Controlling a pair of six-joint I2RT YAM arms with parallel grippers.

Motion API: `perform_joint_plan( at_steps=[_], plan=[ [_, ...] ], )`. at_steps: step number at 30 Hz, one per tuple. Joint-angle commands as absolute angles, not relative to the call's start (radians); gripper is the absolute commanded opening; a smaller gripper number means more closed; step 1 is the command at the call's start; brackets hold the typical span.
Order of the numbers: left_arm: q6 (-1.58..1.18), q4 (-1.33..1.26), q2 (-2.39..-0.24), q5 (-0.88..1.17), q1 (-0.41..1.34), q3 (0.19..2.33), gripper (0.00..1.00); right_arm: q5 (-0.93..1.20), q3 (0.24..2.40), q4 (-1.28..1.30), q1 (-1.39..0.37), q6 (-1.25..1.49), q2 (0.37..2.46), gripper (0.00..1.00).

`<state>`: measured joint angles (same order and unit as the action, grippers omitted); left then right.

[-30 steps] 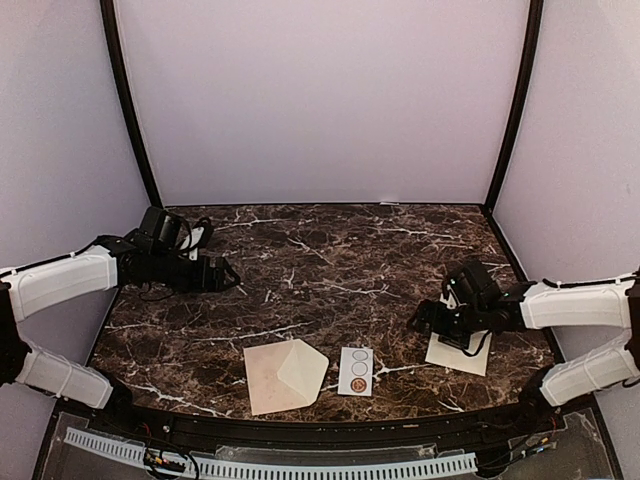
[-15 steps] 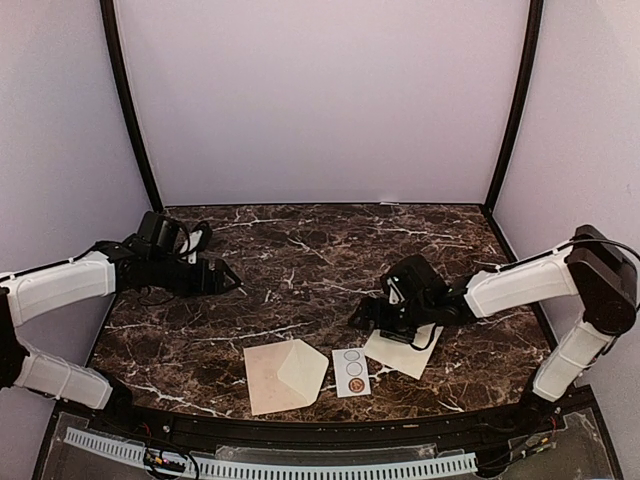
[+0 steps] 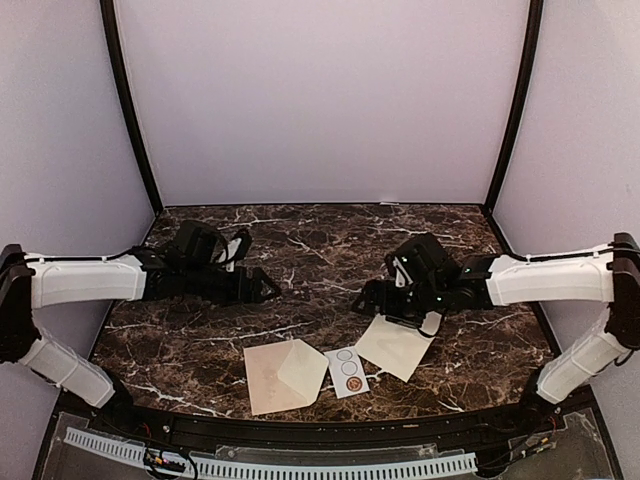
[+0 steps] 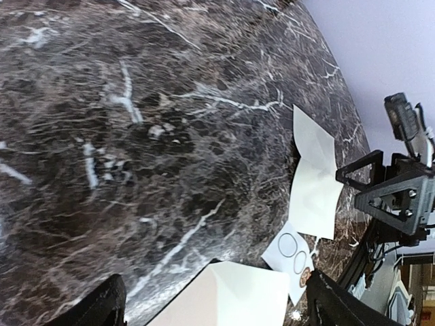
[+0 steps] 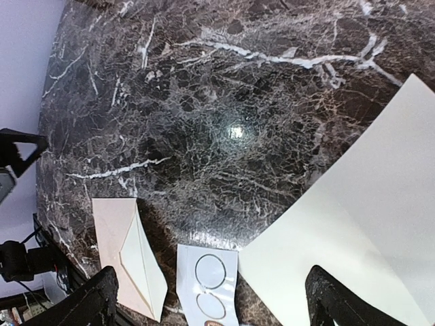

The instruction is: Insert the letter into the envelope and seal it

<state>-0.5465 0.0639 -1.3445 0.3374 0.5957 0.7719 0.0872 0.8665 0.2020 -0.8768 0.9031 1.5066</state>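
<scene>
The pinkish-tan envelope (image 3: pixel 272 380) lies near the table's front edge with its pointed flap (image 3: pixel 305 368) open to the right; it also shows in the left wrist view as the envelope (image 4: pixel 231 299) and in the right wrist view as the envelope (image 5: pixel 115 234). The cream letter (image 3: pixel 397 347) lies flat to the right of it, seen also as the letter (image 5: pixel 360 224) and the letter (image 4: pixel 314 183). My right gripper (image 3: pixel 392 312) hovers open at the letter's far edge, one fingertip (image 5: pixel 326 302) over the paper. My left gripper (image 3: pixel 262 288) is open above bare marble behind the envelope.
A small white card printed with circles (image 3: pixel 347 370) lies between envelope and letter, its right corner touching the letter. Dark marble table (image 3: pixel 320 250) is walled by purple panels at the back and both sides. A perforated rail (image 3: pixel 270 465) runs along the front.
My right arm swept left and the letter slid with it, ending against the card, which turned slightly. My left gripper moved right toward the centre. The envelope stayed put.
</scene>
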Motion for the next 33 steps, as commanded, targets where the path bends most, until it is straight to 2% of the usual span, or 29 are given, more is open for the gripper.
perform_joint_plan(
  at_steps=[1, 7, 12, 19, 33],
  plan=[
    [-0.621, -0.1, -1.484, 0.352, 0.713, 0.862, 0.9, 0.005, 0.772, 0.316, -0.841, 0.913, 1.363, 0.93],
    [-0.655, -0.196, -1.728, 0.419, 0.838, 1.068, 0.87, 0.044, 0.552, 0.285, -0.726, 0.968, 1.16, 0.92],
    [-0.671, -0.235, -1.89, 0.455, 0.898, 1.191, 0.86, 0.09, 0.44, 0.219, -0.671, 1.005, 1.079, 0.91],
    [-0.684, -0.258, -2.044, 0.488, 0.924, 1.295, 0.84, 0.13, 0.376, 0.126, -0.653, 1.051, 1.111, 0.86],
    [-0.696, -0.307, -2.174, 0.489, 0.934, 1.311, 0.83, 0.141, 0.247, -0.209, -0.654, 1.172, 1.173, 0.68]
  ],
)
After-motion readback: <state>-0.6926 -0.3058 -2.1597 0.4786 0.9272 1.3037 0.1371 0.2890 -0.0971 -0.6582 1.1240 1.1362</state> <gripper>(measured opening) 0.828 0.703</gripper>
